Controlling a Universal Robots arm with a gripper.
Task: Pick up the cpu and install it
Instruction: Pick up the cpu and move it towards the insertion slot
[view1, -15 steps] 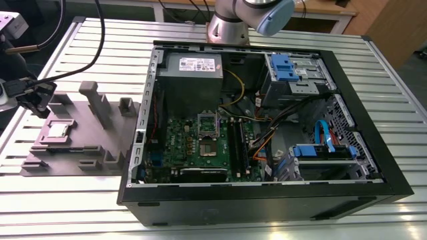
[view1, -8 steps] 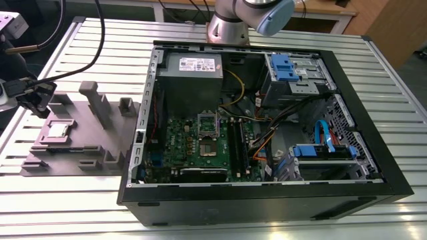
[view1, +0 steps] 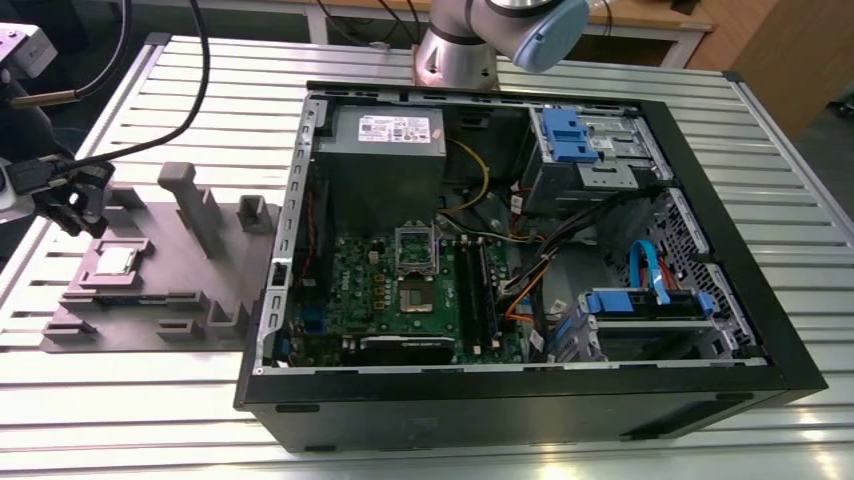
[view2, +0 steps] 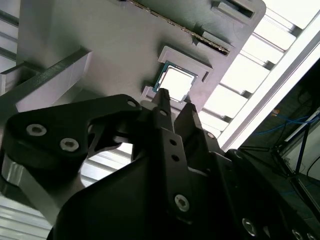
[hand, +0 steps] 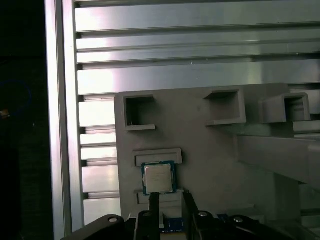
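On the grey tray (view1: 167, 275), I saw the cpu (view1: 114, 261) flat, lid up, square with its recess; the gripper (hand: 170, 196) hung beside it, unclenched, empty.

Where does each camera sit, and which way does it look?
Exterior view: high up, looks down on the open black computer case and grey plastic tray; the silver arm shows.
First wrist view: on the arm, looks down at the small silvery square cpu; black gripper shows.
Second wrist view: on the arm, looks slantwise along the gripper.
Both wrist views share cpu, gripper, tray.
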